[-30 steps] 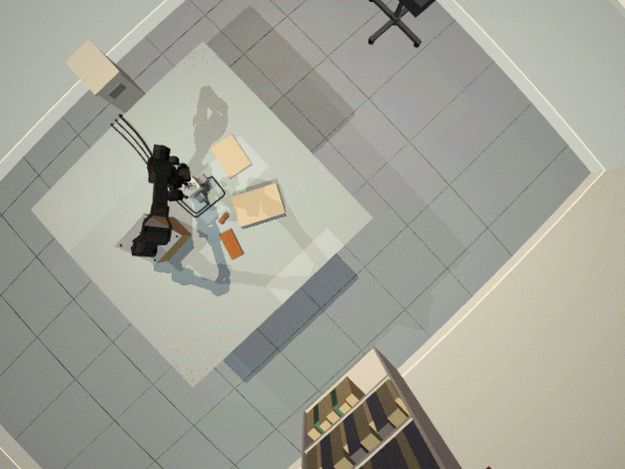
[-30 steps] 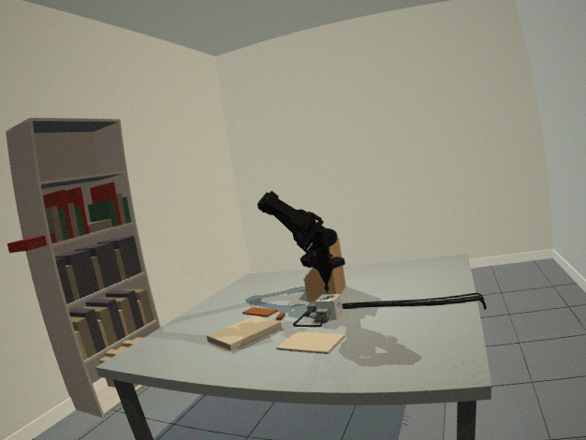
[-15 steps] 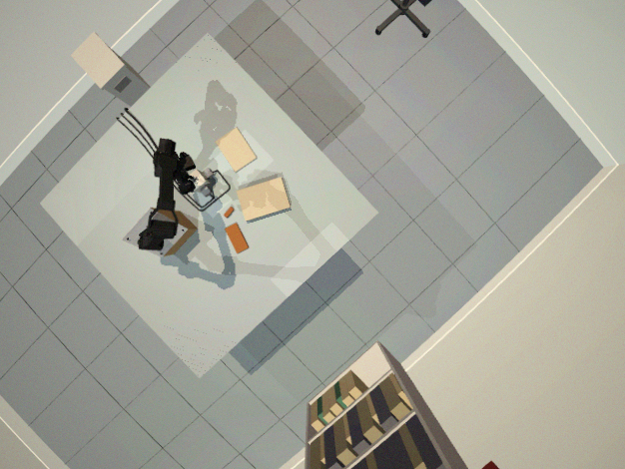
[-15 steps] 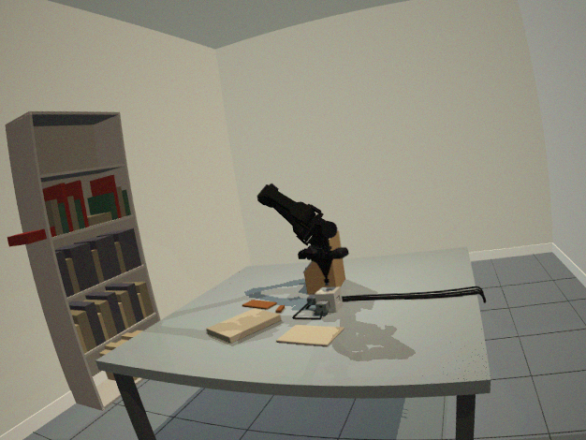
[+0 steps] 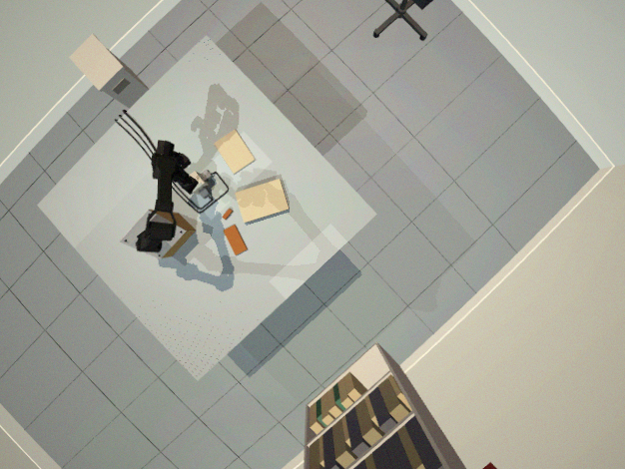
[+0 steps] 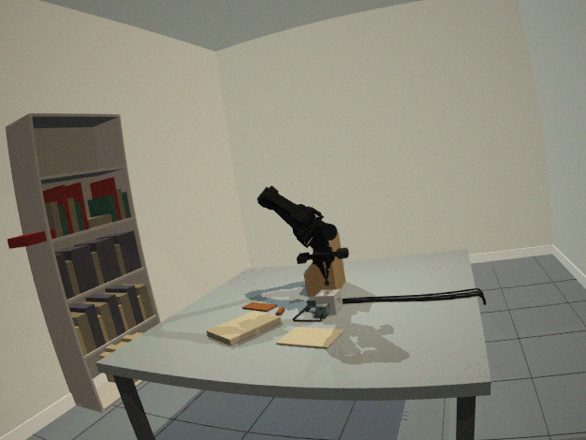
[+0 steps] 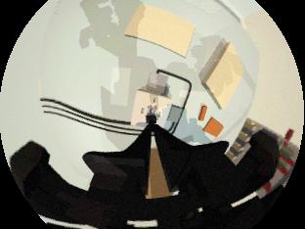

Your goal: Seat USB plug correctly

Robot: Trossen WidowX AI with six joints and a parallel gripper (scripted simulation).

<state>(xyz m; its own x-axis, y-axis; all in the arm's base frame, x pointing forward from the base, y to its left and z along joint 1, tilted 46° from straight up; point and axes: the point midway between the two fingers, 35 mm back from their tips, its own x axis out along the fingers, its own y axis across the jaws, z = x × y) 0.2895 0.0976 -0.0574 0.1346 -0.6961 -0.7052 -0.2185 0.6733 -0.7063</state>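
The pale power cube (image 5: 196,178) (image 6: 334,303) (image 7: 139,104) stands on the table, with dark slot marks on its top. My gripper (image 6: 326,280) (image 7: 152,127) points down over the cube, its fingers shut on the small dark USB plug (image 6: 326,283) (image 7: 151,118). In the exterior view the plug's lower end appears just above the cube's top, out of the socket. The fingers hide much of the plug, and which way round it faces cannot be told. In the top view the arm hides the fingertips.
Grey plugs (image 6: 322,309) (image 7: 157,81) sit at the cube's sides, with a black cable loop around them. Black cables (image 6: 411,298) (image 7: 83,116) run off the table. Two tan slabs (image 5: 235,151) (image 5: 262,201) and two orange blocks (image 5: 236,239) (image 5: 228,214) lie nearby. A wooden block (image 6: 339,265) stands behind.
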